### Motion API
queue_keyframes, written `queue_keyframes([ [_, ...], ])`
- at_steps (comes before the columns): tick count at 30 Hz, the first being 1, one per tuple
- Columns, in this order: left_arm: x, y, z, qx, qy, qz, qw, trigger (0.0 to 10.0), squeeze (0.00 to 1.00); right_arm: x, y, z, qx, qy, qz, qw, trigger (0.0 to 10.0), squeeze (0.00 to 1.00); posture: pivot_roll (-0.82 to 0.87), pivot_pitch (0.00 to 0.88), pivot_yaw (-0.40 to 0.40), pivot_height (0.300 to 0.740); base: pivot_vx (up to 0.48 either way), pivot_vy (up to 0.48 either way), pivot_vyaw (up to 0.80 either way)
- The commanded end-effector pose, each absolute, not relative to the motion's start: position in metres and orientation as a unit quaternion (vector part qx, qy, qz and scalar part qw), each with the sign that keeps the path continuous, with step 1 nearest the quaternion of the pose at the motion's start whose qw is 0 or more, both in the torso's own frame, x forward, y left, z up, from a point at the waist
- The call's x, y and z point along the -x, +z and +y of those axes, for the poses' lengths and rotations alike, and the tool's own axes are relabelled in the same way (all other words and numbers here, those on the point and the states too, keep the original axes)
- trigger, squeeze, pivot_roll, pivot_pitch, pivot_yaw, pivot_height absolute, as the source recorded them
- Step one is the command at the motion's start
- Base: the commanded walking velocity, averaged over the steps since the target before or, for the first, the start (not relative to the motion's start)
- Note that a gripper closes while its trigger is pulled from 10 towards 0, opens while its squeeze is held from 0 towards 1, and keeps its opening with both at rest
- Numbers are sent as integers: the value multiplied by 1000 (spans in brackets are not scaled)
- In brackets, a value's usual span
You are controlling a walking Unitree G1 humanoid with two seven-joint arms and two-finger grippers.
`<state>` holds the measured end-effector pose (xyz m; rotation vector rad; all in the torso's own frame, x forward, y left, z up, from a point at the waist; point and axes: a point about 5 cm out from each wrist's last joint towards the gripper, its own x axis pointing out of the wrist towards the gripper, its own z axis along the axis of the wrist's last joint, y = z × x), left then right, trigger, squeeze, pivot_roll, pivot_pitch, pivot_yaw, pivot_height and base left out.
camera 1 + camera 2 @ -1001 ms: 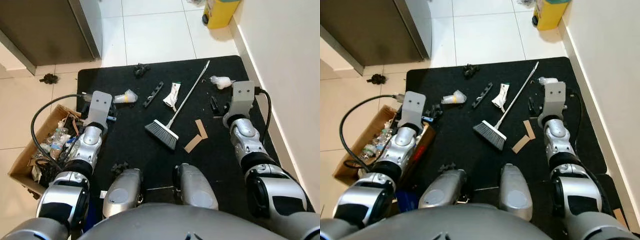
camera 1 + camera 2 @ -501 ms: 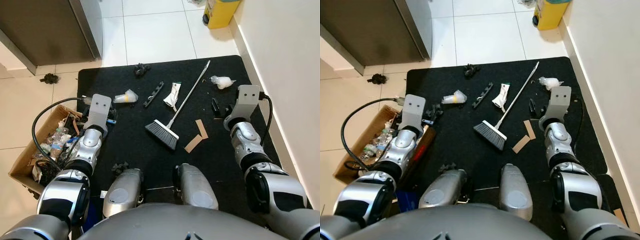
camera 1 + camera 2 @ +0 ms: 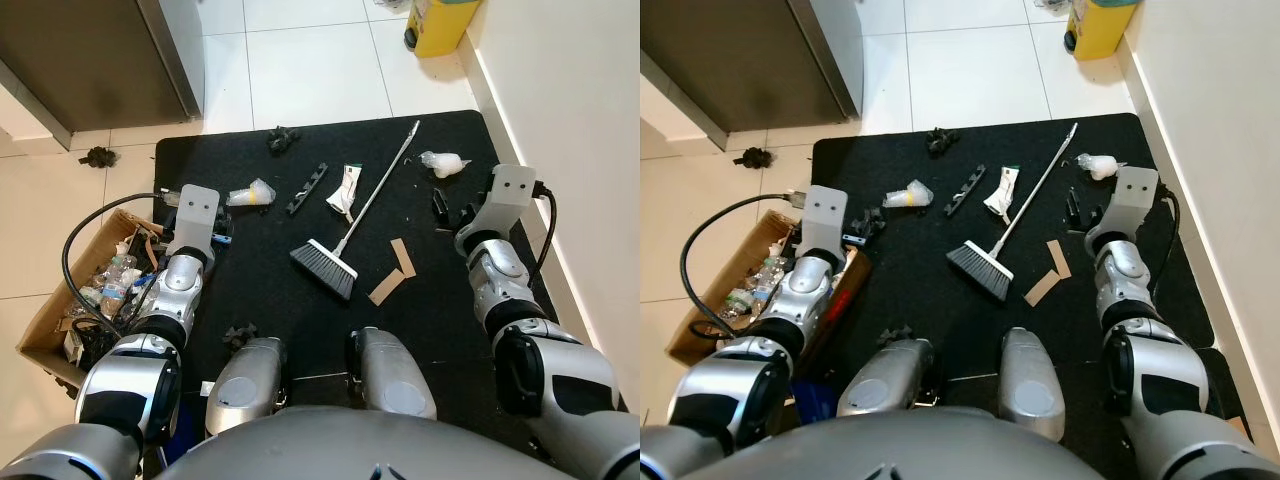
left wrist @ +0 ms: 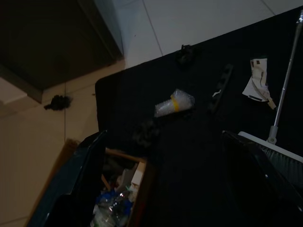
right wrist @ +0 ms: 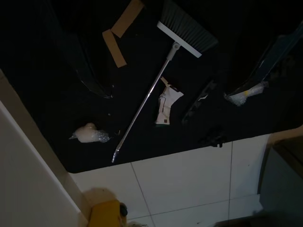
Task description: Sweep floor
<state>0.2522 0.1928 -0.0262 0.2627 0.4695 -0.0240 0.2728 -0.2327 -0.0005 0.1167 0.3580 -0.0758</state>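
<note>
A broom lies flat on the black mat point(image 3: 250, 290), its grey bristle head point(image 3: 324, 268) nearest me and its thin metal handle point(image 3: 378, 185) running away to the far right. Litter is scattered on the mat around it: a clear plastic cup point(image 3: 250, 194), a black strip point(image 3: 306, 188), a white tube point(image 3: 344, 190), crumpled plastic point(image 3: 442, 163), cardboard strips point(image 3: 393, 272) and a black clump point(image 3: 283, 137). My left gripper point(image 3: 222, 232) hovers open near the cup. Over the mat's right side, below the crumpled plastic, my right gripper point(image 3: 448, 210) also hangs open. Both are empty.
A cardboard box point(image 3: 45, 310) of rubbish stands off the mat's left edge, with a black cable point(image 3: 75, 250) looping over it. A white wall point(image 3: 580, 120) runs along the right. A yellow bin point(image 3: 440, 25) stands far right, a dark cabinet point(image 3: 90, 50) far left. Another black clump point(image 3: 98, 156) lies on the tiles.
My right arm has swung outward toward the wall and slightly back. The left arm has barely shifted. The broom and litter lie as before.
</note>
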Motion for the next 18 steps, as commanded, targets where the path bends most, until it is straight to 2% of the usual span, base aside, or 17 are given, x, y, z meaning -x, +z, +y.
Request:
queue_keyframes([
  [1,-252,-28,192,-119,0,239,964,10000,0,-272,-3,-234,-66,-37,189,979,10000,0,85,0,-40,740,0,0,0],
  [6,-252,-28,192,-114,21,238,964,10000,0,-271,-4,-235,-68,-29,200,977,10000,0,89,0,-71,740,0,0,0],
  [18,-254,-30,188,-116,9,255,960,10000,0,-272,-5,-236,-64,-33,210,975,10000,0,62,0,-28,740,0,0,0],
])
